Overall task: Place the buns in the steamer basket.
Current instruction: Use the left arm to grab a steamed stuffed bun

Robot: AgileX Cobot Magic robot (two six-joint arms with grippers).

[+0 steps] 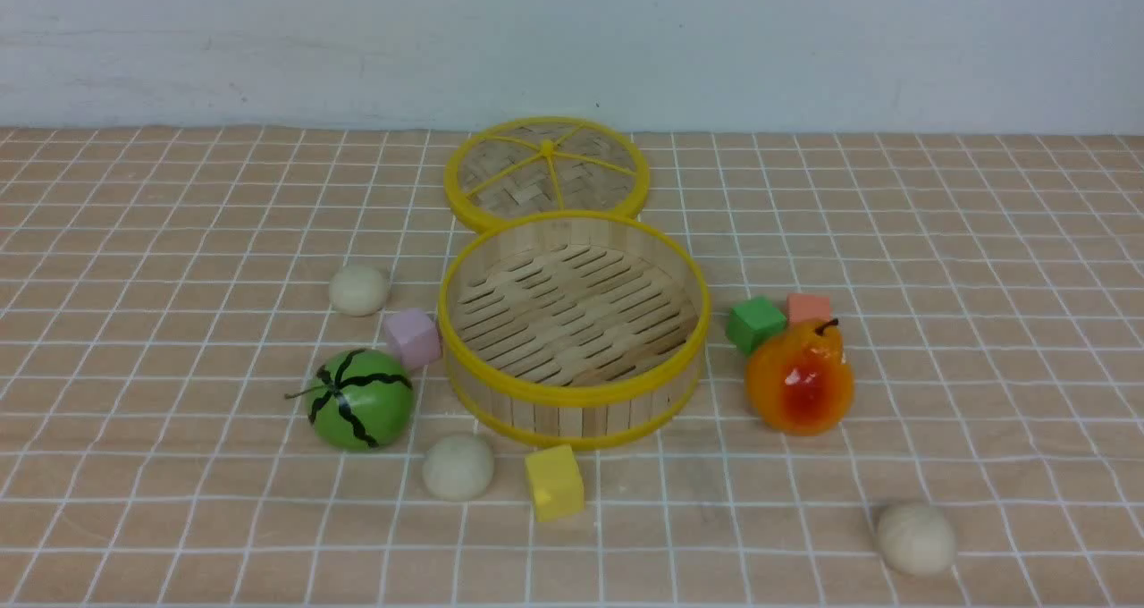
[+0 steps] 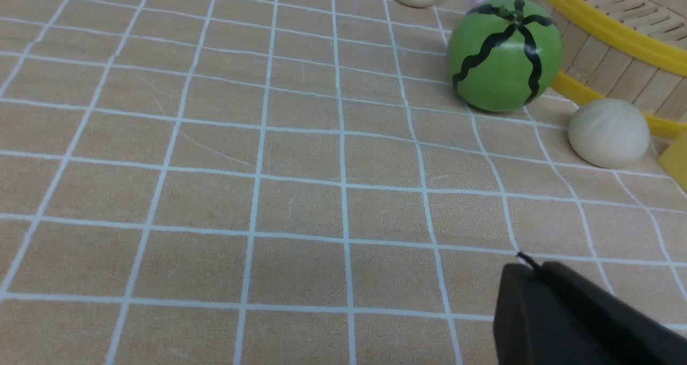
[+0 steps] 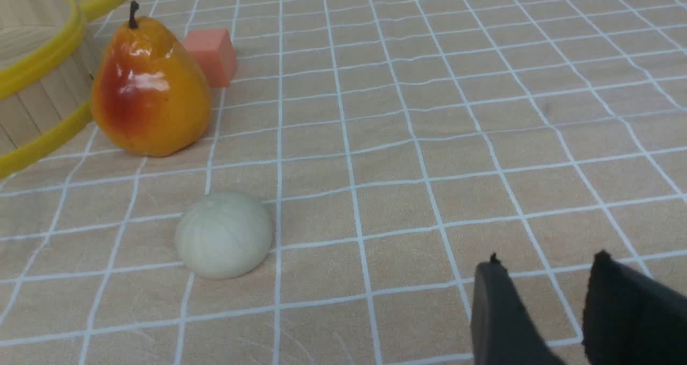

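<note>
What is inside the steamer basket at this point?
Nothing visible inside the steamer basket: only its bare slatted floor. The near wall hides a strip of floor behind it.

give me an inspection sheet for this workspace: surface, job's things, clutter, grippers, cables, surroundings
surface: checked orange cloth, lying flat
job's things: basket upright and empty; left bun, front bun and right bun all outside it on the cloth
clutter: lid flat behind the basket; watermelon, pear, pink block, yellow block, green block and orange block around the basket
grippers: left gripper jaws shut, holding nothing; right gripper jaws open, holding nothing; neither shows in the front view
cables: nothing seen
surroundings: plain pale wall behind the cloth
</note>
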